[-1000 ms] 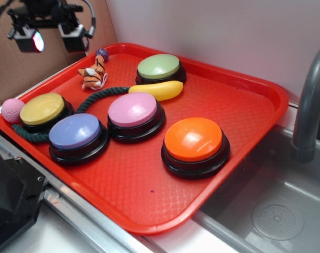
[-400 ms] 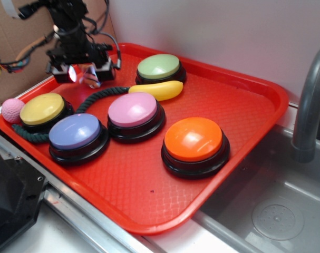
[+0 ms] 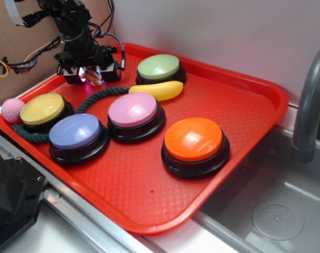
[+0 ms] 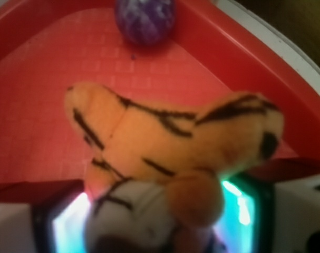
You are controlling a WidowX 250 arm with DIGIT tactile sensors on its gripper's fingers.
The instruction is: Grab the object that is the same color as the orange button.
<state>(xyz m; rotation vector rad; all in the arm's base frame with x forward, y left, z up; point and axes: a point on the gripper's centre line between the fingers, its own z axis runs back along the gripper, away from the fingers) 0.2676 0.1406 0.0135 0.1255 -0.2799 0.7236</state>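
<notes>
The small plush tiger (image 4: 170, 142), orange with black stripes and a white face, lies on the red tray (image 3: 149, 211) in its back left corner. My gripper (image 3: 90, 74) is down over it. In the wrist view the gripper (image 4: 154, 221) is open, with a glowing pad on each side of the tiger's head and close to it. In the exterior view the gripper hides almost all of the tiger. The orange button (image 3: 193, 138) stands at the tray's front right, far from the gripper.
A small purple ball (image 4: 145, 20) lies just beyond the tiger in the tray corner. A yellow banana (image 3: 157, 89), a dark rope (image 3: 96, 97), green (image 3: 158, 66), pink (image 3: 132, 109), yellow (image 3: 42, 108) and lilac (image 3: 75, 131) buttons fill the tray. A pink ball (image 3: 12, 109) sits at the left rim. A sink and faucet (image 3: 310, 105) are at the right.
My gripper has come down from above the tray's back left corner and now straddles the tiger, which it has covered in the exterior view. Nothing else has moved.
</notes>
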